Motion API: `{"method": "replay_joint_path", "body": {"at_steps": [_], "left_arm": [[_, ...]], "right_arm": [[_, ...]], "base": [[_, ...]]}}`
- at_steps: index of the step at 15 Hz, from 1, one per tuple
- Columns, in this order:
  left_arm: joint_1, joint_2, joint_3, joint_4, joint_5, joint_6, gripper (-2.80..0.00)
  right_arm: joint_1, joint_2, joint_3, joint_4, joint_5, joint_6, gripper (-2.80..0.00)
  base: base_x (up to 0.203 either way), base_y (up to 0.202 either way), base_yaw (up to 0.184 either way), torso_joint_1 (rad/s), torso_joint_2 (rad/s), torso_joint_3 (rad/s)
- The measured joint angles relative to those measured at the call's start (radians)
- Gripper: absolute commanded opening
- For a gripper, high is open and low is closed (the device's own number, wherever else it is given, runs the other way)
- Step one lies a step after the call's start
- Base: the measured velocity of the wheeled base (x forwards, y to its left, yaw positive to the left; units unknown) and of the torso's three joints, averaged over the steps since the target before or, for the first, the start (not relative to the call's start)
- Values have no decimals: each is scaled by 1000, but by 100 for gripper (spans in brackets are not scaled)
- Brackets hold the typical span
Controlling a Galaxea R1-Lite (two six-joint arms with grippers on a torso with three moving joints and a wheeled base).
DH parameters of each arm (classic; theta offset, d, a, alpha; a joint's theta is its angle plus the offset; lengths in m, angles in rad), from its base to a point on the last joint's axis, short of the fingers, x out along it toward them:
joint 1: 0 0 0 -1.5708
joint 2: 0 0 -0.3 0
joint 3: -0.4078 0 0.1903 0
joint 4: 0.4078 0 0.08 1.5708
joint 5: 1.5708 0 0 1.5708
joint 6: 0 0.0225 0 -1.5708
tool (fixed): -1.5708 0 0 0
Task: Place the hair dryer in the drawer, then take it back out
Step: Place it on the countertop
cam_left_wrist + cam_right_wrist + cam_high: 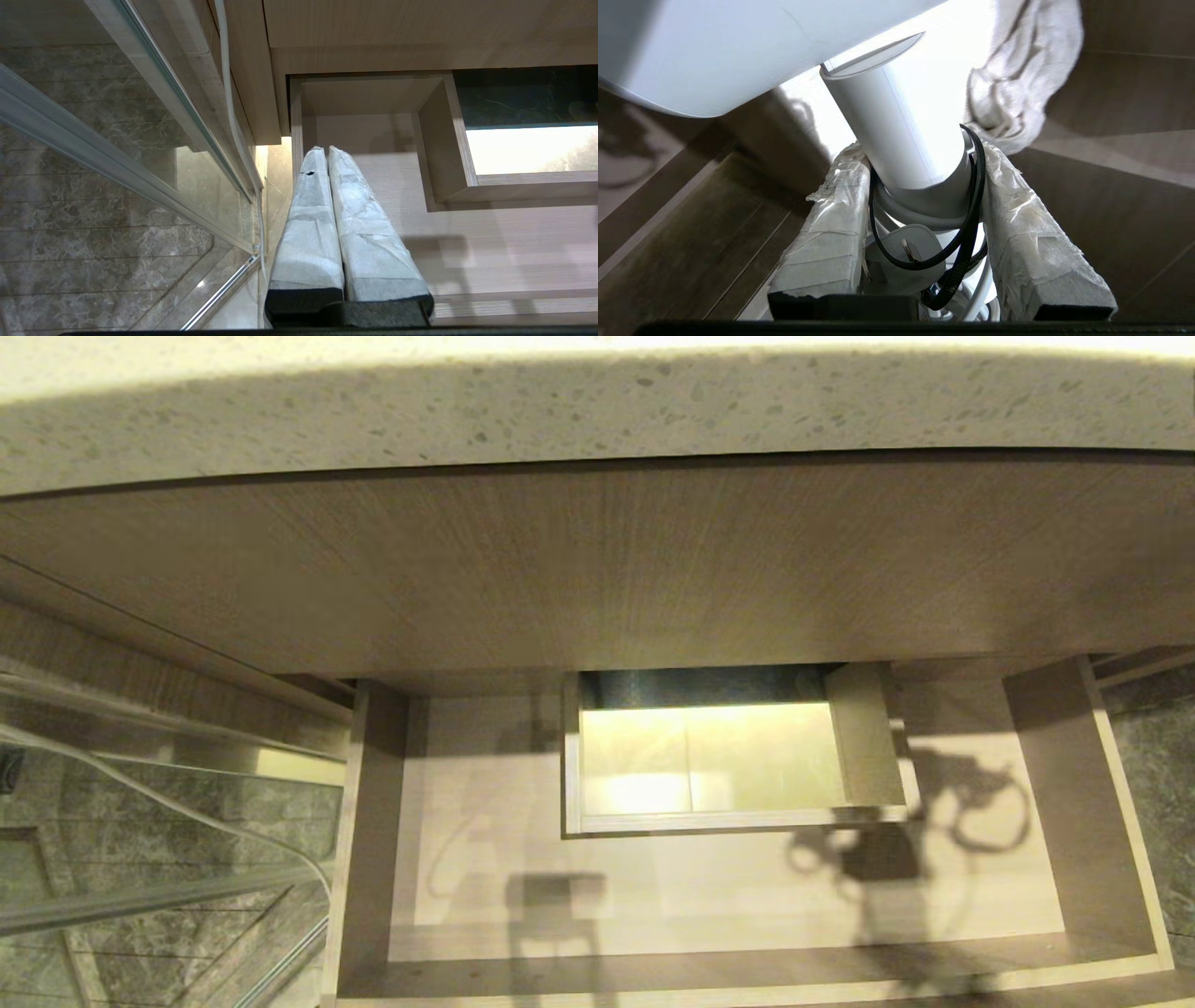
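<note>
The drawer stands pulled out below the counter, wide and shallow, with a boxed cut-out in its middle; nothing lies on its floor. The white hair dryer shows only in the right wrist view. My right gripper is shut on the base of its handle, with the bundled cord, plug and black strap between the taped fingers. Neither arm appears in the head view; a shadow of the gripper and cord falls on the drawer floor at the right. My left gripper hangs shut and idle over the drawer's left end.
A speckled countertop overhangs a tall wood-grain panel above the drawer. A glass shower door and marble floor lie to the left. A crumpled white cloth shows beyond the dryer in the right wrist view.
</note>
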Motion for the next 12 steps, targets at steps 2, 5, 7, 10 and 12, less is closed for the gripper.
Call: {"method": "replay_joint_path", "body": {"at_steps": [2,5,7,10,12], "left_arm": [[0,0,0,0,0,0,-280],[0,0,0,0,0,0,-280],[0,0,0,0,0,0,-280],[0,0,0,0,0,0,-280],[0,0,0,0,0,0,-280]], "right_arm": [[-1,63,-1,-143,-43,18,-280],[-2,144,-1,-346,-169,48,-280],[-3,185,-1,-419,-215,55,-280],[-3,244,9,-548,-246,57,-280],[-5,279,26,-558,-310,52,-280]], "base": [[0,0,0,0,0,0],[0,0,0,0,0,0],[0,0,0,0,0,0],[0,0,0,0,0,0],[0,0,0,0,0,0]]}}
